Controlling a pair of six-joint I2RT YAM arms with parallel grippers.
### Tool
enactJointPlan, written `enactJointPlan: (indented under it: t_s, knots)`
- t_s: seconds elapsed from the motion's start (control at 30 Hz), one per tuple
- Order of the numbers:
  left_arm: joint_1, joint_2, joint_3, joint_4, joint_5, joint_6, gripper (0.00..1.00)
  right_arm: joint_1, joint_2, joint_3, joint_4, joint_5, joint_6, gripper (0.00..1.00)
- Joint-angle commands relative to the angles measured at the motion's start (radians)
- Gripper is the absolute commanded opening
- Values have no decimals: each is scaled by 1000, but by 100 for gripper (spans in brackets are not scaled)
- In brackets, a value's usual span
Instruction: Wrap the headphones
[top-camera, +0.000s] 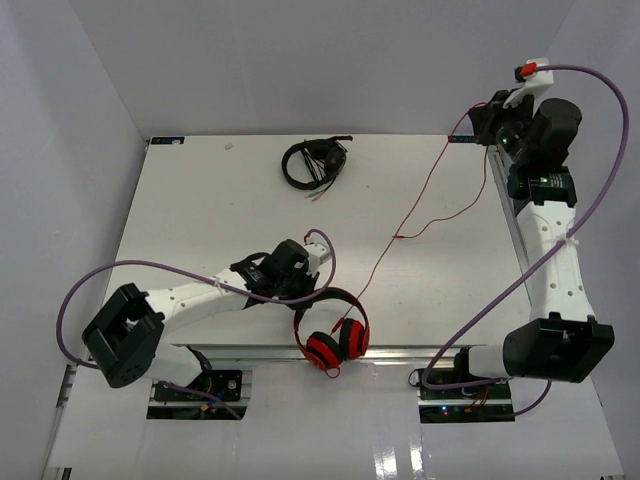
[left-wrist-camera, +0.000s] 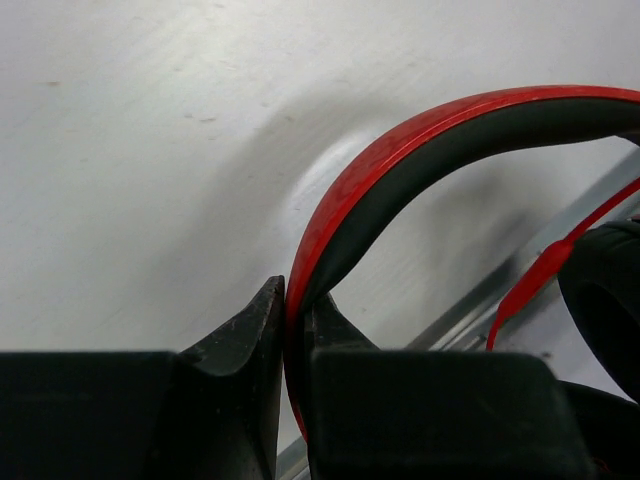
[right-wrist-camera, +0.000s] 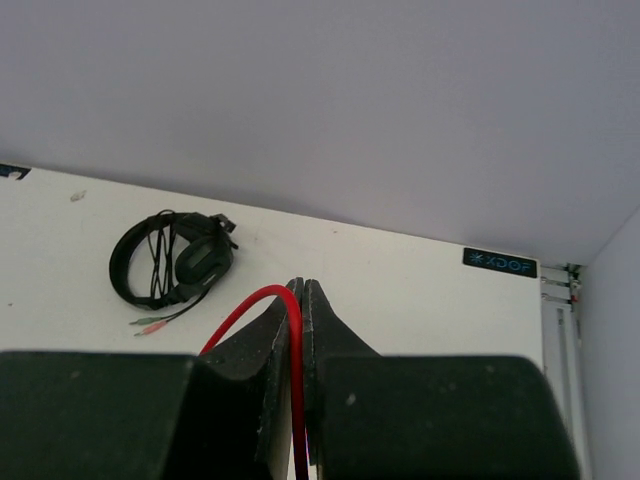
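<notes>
The white table (top-camera: 200, 200) fills the top view, walled in by pale panels. The right arm (top-camera: 555, 270) rises from its base at the near right corner and reaches up along the table's right edge, its wrist raised above the far right corner. The left arm (top-camera: 190, 300) lies low, with its elbow out to the left near its base and its forearm stretched rightward across the near part of the table.

The headphones (top-camera: 335, 335) sit at the near edge between the two bases, with the red earcups side by side toward the camera and the headband (left-wrist-camera: 400, 160) arching away from them. The left gripper (left-wrist-camera: 290, 300) is clamped on that headband, one finger on each side of the red-and-black band. The thin red cable (top-camera: 420, 215) runs from the headphones diagonally across the table, lifting off it toward the far right corner. There the right gripper (right-wrist-camera: 300, 290) is pinched together on it, and the cable curves out to the left from between the fingertips.

A black headset (top-camera: 313, 162) with bundled cord lies near the far edge, well apart from both grippers.
</notes>
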Motion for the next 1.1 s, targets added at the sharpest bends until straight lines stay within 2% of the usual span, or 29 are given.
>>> enactJointPlan:
  t_s: [0.0,0.1,0.2,0.4,0.57,0.7,0.83,1.07]
  knots:
    - [10,-128,19,-13,-206,-111,0,-22,-106,-47,74,-38,-2,8]
    - [14,-222,41,-51,-275,-139,0,-22,-151,-121,72,-46,-16,8]
    - [16,-313,73,-75,-267,-158,0,-22,-181,-190,75,-53,-28,8]
    - [20,-465,225,-179,-179,-217,0,-22,-222,-309,78,-77,-46,8]
    - [21,-522,389,-289,-249,-260,0,-22,-239,-370,78,-92,-52,8]
    - [21,-520,551,-381,-342,-279,0,-21,-247,-425,76,-86,-83,8]
    - [20,-487,684,-412,-370,-306,0,-4,-232,-476,61,-89,-116,8]
    - [21,-363,907,-375,-438,-369,0,205,-173,-527,9,-39,-172,8]
